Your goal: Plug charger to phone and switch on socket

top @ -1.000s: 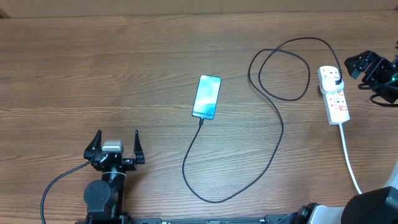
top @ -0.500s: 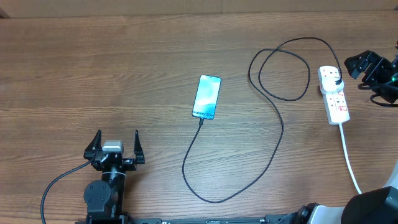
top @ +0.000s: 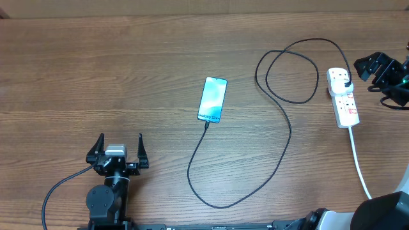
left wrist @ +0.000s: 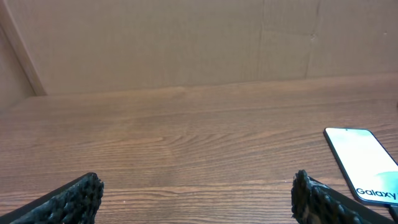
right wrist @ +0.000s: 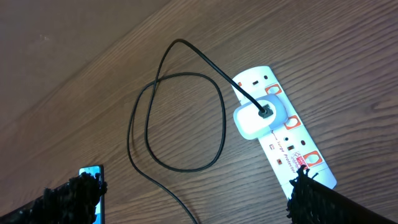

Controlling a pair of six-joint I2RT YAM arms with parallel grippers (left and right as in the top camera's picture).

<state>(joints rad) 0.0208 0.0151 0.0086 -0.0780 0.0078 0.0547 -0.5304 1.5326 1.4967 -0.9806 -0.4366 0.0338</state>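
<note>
The phone (top: 212, 99) lies screen-up mid-table, also at the right edge of the left wrist view (left wrist: 364, 165). The charger cable (top: 283, 147) meets the phone's near short edge, loops across the wood and ends at a white adapter (right wrist: 254, 118) seated in the socket (top: 345, 102). The socket is a white power strip (right wrist: 283, 140) at the right. My left gripper (top: 118, 148) stands open at the near left, well short of the phone, nothing between its fingers (left wrist: 81, 194). My right gripper (top: 369, 66) hovers open just right of the socket's far end, empty in its wrist view (right wrist: 193, 199).
The socket's thick white cord (top: 359, 163) runs toward the near right edge. A cardboard wall (left wrist: 186, 43) backs the table's far side. The cable forms a loop (right wrist: 177, 121) left of the socket.
</note>
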